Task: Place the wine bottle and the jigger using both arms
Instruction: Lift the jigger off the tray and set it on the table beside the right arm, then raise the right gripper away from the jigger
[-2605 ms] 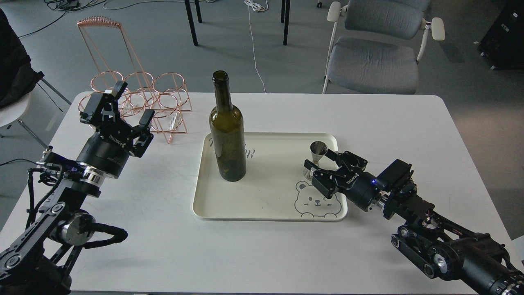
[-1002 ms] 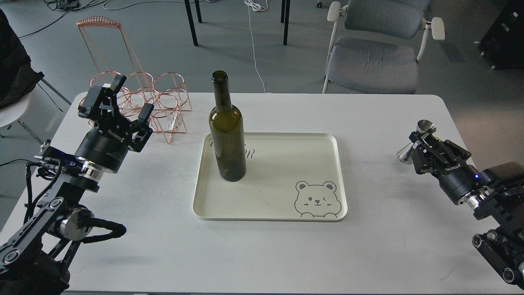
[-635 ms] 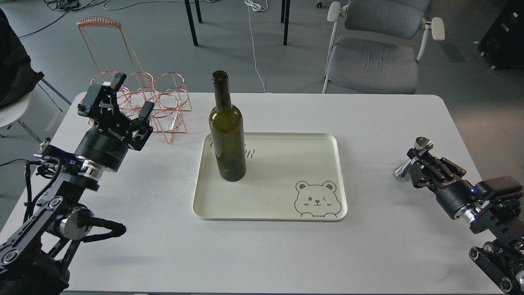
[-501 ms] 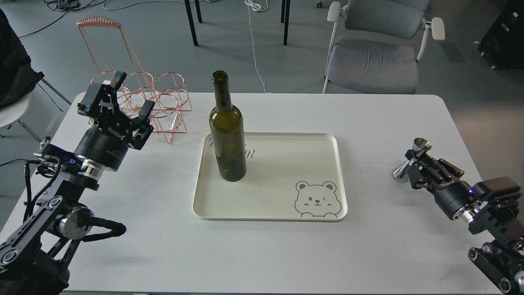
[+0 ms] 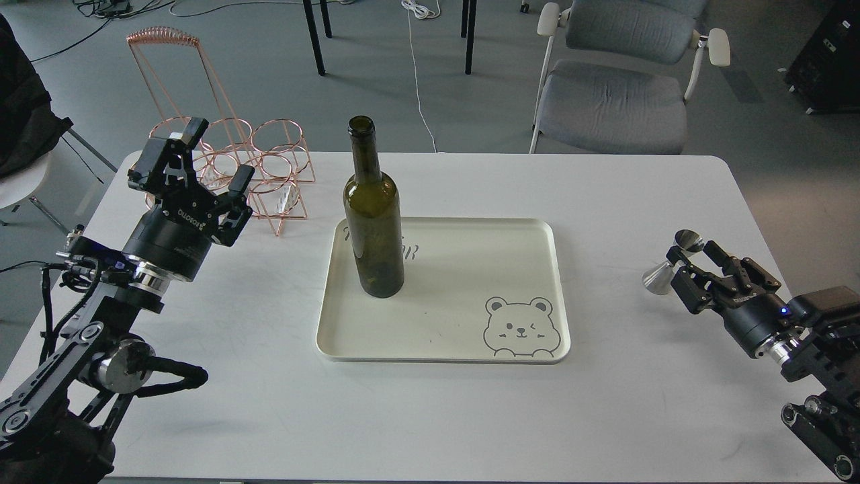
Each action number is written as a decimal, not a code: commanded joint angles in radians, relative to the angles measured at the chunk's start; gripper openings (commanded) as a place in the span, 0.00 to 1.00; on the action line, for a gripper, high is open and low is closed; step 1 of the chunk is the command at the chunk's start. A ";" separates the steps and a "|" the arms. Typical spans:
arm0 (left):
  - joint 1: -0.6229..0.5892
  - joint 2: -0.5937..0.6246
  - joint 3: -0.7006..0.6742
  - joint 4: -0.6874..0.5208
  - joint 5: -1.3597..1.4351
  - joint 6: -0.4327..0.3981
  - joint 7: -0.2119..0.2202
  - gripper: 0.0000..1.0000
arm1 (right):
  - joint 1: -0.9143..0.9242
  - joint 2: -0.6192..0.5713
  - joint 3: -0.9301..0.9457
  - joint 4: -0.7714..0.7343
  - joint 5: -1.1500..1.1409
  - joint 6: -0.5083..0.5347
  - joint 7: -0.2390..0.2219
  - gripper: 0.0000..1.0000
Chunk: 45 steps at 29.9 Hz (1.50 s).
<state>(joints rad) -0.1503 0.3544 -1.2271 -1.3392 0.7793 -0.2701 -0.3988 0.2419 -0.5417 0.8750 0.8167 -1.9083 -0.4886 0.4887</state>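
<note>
The dark olive-green wine bottle (image 5: 373, 222) stands upright on the left part of the cream tray (image 5: 560, 296). The silver jigger (image 5: 670, 261) is on the white table right of the tray, upright, its lower cone on the table. My right gripper (image 5: 692, 254) is open right beside it; one fingertip (image 5: 674, 258) seems to touch the jigger's waist. My left gripper (image 5: 213, 156) is open and empty, raised over the table's left side, well left of the bottle and in front of the copper rack.
A copper wire glass rack (image 5: 255, 168) with a tall handle stands at the table's back left. The tray has a bear drawing (image 5: 519, 327) at its front right. A grey chair (image 5: 618, 87) stands behind the table.
My right gripper carried the jigger from the tray to the table's right side, lowered it, and has now opened its fingers. The left arm barely moved.
</note>
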 commanded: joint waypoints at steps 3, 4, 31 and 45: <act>0.000 0.000 0.000 0.000 0.000 0.000 0.000 0.98 | -0.071 -0.113 -0.004 0.088 0.001 0.000 0.000 0.95; 0.000 0.000 0.000 0.000 0.000 0.000 0.000 0.98 | -0.097 -0.139 -0.004 0.114 0.006 0.000 0.000 0.95; -0.006 0.023 0.000 -0.015 0.000 0.000 0.000 0.98 | 0.378 -0.192 -0.245 0.641 1.492 0.143 0.000 0.96; 0.031 0.113 0.000 -0.098 0.098 -0.011 -0.090 0.98 | 0.315 0.103 -0.162 0.182 1.609 0.794 0.000 0.99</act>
<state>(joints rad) -0.1353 0.4271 -1.2270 -1.4117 0.8261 -0.2743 -0.4470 0.6006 -0.4674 0.7042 1.0163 -0.2947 0.2693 0.4886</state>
